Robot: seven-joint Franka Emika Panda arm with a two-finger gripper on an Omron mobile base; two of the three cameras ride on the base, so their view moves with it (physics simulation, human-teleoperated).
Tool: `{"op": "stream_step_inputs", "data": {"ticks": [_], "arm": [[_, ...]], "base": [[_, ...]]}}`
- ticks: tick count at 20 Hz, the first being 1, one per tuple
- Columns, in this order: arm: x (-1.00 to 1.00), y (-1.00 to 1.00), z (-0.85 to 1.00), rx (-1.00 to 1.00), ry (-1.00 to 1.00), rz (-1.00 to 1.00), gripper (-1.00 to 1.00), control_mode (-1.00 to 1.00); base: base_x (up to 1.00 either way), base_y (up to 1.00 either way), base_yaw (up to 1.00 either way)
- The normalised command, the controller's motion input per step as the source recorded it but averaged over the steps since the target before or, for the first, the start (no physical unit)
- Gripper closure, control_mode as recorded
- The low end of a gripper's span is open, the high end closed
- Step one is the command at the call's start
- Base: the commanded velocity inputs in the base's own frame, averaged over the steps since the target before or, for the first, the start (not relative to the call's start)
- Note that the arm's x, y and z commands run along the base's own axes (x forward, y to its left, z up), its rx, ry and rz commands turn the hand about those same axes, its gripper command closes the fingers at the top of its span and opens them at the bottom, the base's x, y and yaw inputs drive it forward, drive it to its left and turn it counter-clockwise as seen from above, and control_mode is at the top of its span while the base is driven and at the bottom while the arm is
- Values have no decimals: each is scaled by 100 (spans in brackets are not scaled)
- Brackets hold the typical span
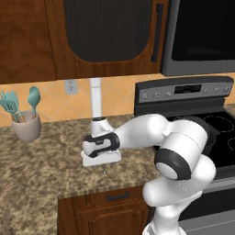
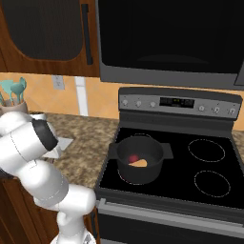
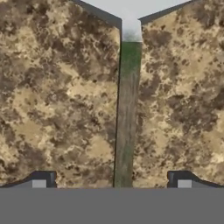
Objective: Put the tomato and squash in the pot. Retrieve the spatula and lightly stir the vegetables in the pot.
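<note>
The spatula's thin dark handle (image 3: 126,113) runs straight up the hand view over the speckled counter, ending in its pale grey blade (image 3: 131,8) at the top. My gripper (image 3: 111,183) is open, its two fingertips (image 3: 41,181) standing wide on either side of the handle's near end, not touching it. From the left base camera the hand points down at the counter (image 1: 46,160), with my gripper (image 1: 103,169) just above it. A corner of the blade (image 2: 66,142) peeks out beside my arm. The dark grey pot (image 2: 155,167) sits on the front left burner, with the red tomato (image 2: 134,158) and the tan squash (image 2: 140,163) inside.
A beige cup (image 1: 26,128) with teal utensils (image 1: 33,97) stands at the back left of the counter. The black stove (image 2: 209,157) lies to the right, with a microwave (image 2: 181,38) above it. Wooden cabinets hang overhead. The counter's front edge (image 1: 105,187) is close below the hand.
</note>
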Motion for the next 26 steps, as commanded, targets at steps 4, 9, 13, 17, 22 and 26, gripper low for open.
{"op": "stream_step_inputs", "data": {"ticks": [4, 9, 13, 17, 22, 26], "arm": [[0, 0, -17, 0, 2, -4, -100, -100], [0, 0, -11, 0, 3, -3, 100, -100], [0, 0, 0, 0, 1, 0, 100, -100], [0, 0, 0, 0, 0, 0, 100, -100], [-1, 1, 4, 0, -4, 4, 100, -100], [-21, 0, 60, 0, -27, 3, 100, -100]], "base": [[0, 0, 0], [0, 0, 0], [0, 0, 0], [0, 0, 0], [0, 0, 0], [0, 0, 0]]}}
